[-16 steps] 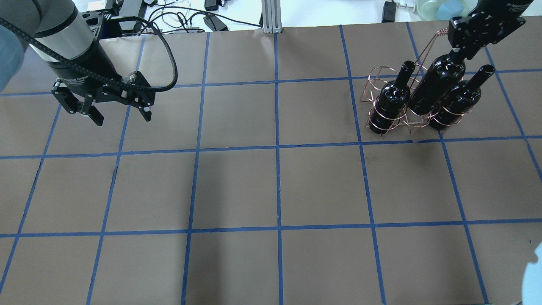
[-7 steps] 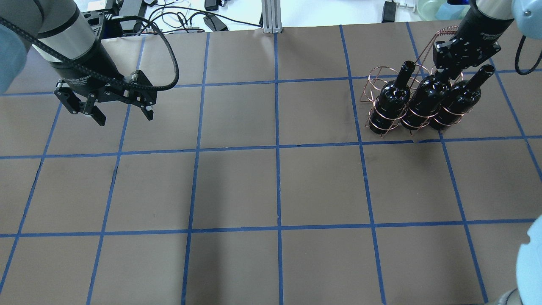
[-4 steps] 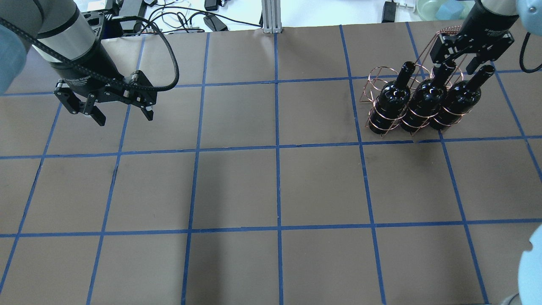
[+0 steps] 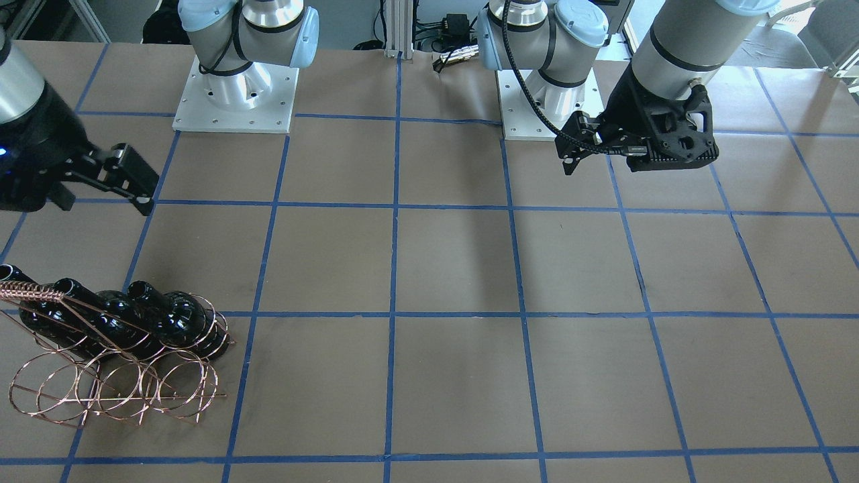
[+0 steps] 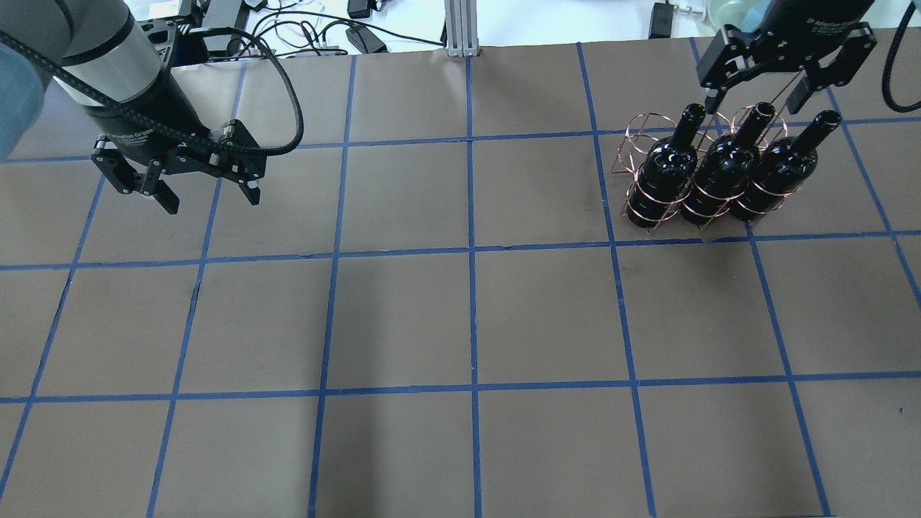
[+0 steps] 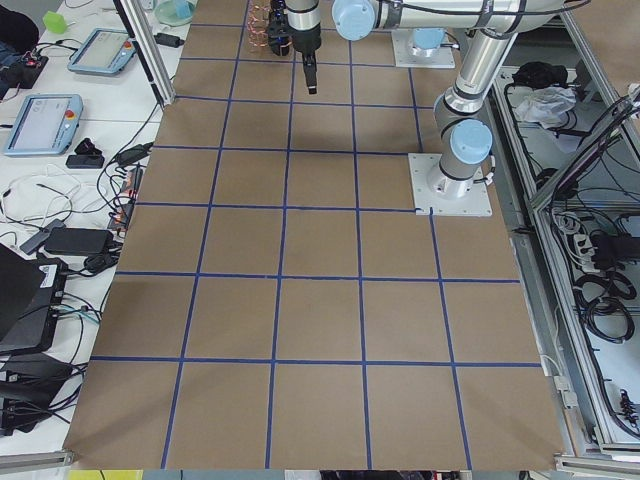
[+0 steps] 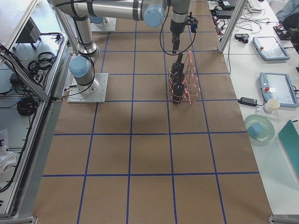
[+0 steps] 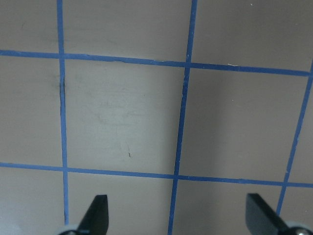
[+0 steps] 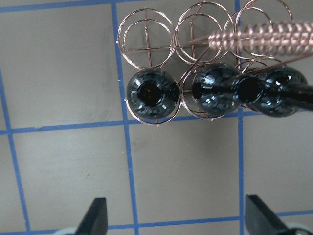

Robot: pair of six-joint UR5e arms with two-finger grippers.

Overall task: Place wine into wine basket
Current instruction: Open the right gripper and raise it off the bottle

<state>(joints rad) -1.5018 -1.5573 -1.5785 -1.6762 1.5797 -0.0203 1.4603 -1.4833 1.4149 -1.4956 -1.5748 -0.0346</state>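
Observation:
Three near-black wine bottles stand upright in one row of the copper wire basket at the far right of the table. The middle bottle stands between the left one and the right one. My right gripper is open and empty, above and just behind the bottle necks, touching none. From above in the right wrist view, the bottles fill one row of hoops, the other row is empty, and the twisted handle crosses over. My left gripper is open and empty at far left.
Brown table with a blue tape grid. Cables and adapters lie beyond the far edge. The left wrist view shows only bare table between the open fingertips.
My right gripper lowered the middle bottle into the basket, opened off its neck and lifted up and back. The bottle now stands seated between the other two. My left arm has not moved.

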